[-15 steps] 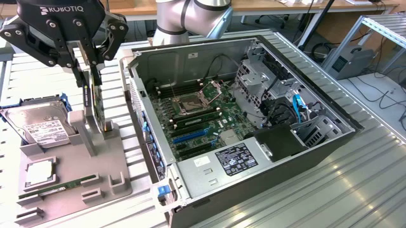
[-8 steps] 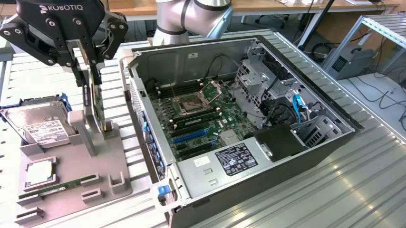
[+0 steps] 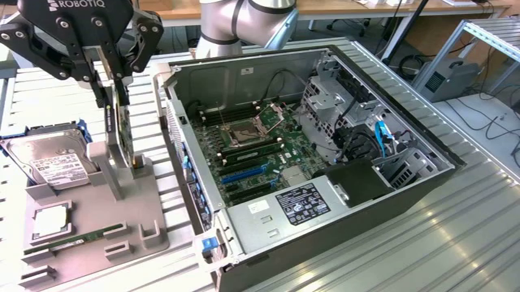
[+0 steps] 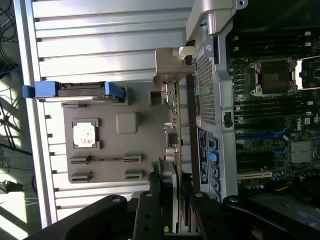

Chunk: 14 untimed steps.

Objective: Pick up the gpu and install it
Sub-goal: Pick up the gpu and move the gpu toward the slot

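On the exterior view's left, the gripper [image 3: 114, 91] pinches the top edge of the gpu [image 3: 122, 137], which is held upright above the gray holder [image 3: 138, 207] beside the open computer case [image 3: 422, 131] and is already lifted. From the wrist view, the card runs edge-on between the fingers [image 4: 151, 200], so I judge that installing it on the motherboard [image 4: 270, 125] is left to do.

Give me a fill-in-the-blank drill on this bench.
1. The gripper is closed on the upright ____ above the gray holder.
2. The hard drive carries a ____ label.
3. The motherboard lies inside the open ____.

Missing words: gpu; white; case.
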### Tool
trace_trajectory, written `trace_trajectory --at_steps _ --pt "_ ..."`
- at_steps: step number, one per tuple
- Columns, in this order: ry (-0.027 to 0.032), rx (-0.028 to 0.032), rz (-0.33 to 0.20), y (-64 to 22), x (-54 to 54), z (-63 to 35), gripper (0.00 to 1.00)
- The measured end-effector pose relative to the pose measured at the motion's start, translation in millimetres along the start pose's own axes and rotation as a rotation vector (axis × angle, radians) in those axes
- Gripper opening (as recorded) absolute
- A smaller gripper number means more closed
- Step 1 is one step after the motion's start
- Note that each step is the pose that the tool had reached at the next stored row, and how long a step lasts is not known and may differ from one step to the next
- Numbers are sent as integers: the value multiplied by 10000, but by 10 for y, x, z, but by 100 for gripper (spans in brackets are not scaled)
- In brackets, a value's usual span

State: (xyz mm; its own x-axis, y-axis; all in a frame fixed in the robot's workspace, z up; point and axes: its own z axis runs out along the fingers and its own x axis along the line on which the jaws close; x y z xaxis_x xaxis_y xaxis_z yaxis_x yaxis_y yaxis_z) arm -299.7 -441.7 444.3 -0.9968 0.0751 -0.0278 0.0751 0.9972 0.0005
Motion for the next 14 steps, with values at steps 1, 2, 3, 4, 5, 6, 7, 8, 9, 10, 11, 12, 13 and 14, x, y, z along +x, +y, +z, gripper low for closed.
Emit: trace_trajectory --at_steps 1,2,3,4,5,6,7,8,9,10,11,12,13,14 --pt "0 0 0 0 0 -11 27" --pt "0 0 0 0 -1 -27 27" --pt "1 1 0 0 -1 -39 27" --pt "-1 -1 0 0 -2 -51 27" --pt "0 1 0 0 -1 -52 27" --pt "1 1 0 4 -59 -50 27" --pt "0 1 0 10 -132 -48 27" --pt "0 1 0 15 -195 -46 27" --pt "0 0 0 19 -250 -45 27" --pt "0 1 0 20 -265 -45 27" --pt "0 1 0 20 -272 -45 27" --pt "0 1 0 21 -279 -44 27" --pt "0 1 0 22 -287 -44 27" --pt "0 1 0 22 -295 -44 27"
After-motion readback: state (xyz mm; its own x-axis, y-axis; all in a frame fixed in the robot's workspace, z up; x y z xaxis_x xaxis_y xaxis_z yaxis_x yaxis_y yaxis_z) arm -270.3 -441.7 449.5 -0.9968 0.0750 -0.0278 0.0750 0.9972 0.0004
